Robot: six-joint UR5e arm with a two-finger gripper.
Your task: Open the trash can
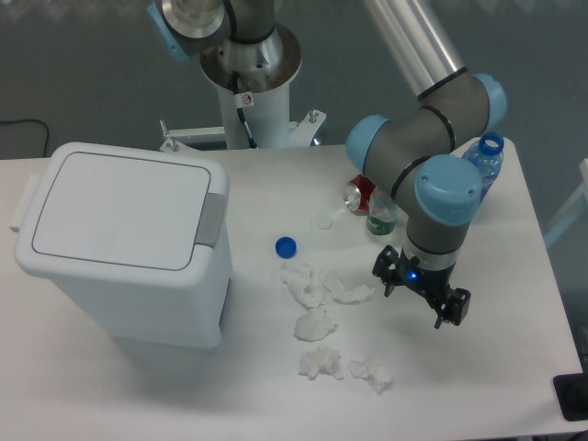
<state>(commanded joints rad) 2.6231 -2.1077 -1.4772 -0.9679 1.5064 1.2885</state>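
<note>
The trash can (124,243) is a big white boxy bin standing on the left of the table. Its flat lid (119,207) lies shut, and the grey push-tab (213,219) sits on the right edge of the lid. My gripper (413,303) hangs well to the right of the bin, pointing down well above the tabletop, beyond the scattered tissues. Its two dark fingers stand apart with nothing between them, so it looks open.
Crumpled white tissues (317,287) are strewn between bin and gripper. Nearby lie a blue bottle cap (287,246) and a small white cap (322,221). A red can (358,195) and a clear bottle (483,162) sit behind the arm. The robot base (248,83) stands at the back.
</note>
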